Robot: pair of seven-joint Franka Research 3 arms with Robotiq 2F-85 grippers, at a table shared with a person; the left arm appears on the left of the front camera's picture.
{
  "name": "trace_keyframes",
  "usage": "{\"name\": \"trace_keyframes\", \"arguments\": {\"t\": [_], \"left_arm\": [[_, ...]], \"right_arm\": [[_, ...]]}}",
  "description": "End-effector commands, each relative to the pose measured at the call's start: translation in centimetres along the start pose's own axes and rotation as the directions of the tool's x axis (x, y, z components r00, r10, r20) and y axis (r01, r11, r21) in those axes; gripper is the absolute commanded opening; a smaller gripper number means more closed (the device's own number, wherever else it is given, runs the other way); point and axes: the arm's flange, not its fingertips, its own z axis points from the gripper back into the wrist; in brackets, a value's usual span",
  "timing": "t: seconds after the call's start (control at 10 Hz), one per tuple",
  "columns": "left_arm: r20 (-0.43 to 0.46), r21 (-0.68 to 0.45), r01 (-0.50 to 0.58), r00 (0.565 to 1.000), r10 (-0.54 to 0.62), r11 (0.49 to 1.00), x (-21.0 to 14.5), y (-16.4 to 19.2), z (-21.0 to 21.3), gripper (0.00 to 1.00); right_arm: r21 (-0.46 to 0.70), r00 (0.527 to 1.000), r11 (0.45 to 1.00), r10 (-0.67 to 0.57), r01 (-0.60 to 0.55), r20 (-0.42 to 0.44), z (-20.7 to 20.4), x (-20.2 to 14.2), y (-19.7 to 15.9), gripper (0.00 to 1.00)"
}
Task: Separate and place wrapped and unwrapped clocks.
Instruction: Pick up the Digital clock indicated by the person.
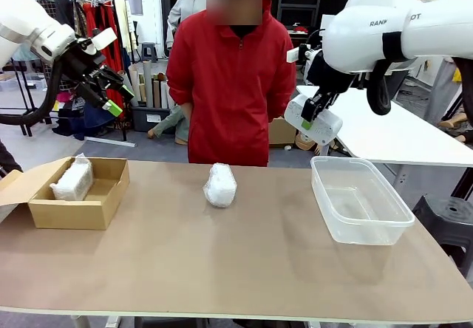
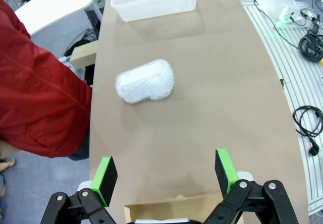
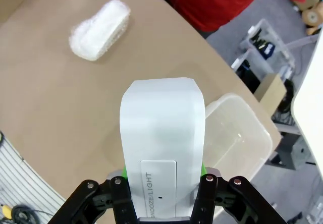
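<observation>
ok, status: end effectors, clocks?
Left end effector open, empty. Right end effector shut on unwrapped clock, raised near clear plastic bin. One wrapped clock in cardboard box, second wrapped clock mid-table. Nothing blocking the bin.

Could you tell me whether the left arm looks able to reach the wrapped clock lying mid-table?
Probably yes: the left claw is open and empty, and only bare table lies between it and the wrapped clock.

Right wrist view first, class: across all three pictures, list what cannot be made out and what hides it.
Bare clock, display: faces away from the right wrist view; the right gripper covers its near end.
Boxed wrapped clock: front view, the cardboard box wall hides its base.
Middle wrapped clock: every view, wrap hides its face.
</observation>
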Motion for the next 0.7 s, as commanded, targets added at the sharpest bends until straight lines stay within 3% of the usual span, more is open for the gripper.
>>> {"name": "trace_keyframes", "arguments": {"t": [0.0,0.6], "left_arm": [[0.001,0.001,0.002,1.0,-0.002,1.0,0.04,-0.14,0.11,1.0],[0.001,0.001,0.002,1.0,-0.002,1.0,0.04,-0.14,0.11,1.0]], "right_arm": [[-0.01,1.0,1.0,0.011,-0.011,-0.013,0.32,0.04,-0.07,0.0],[0.002,1.0,1.0,0.003,-0.003,-0.009,-0.08,-0.07,0.09,0.0]]}}
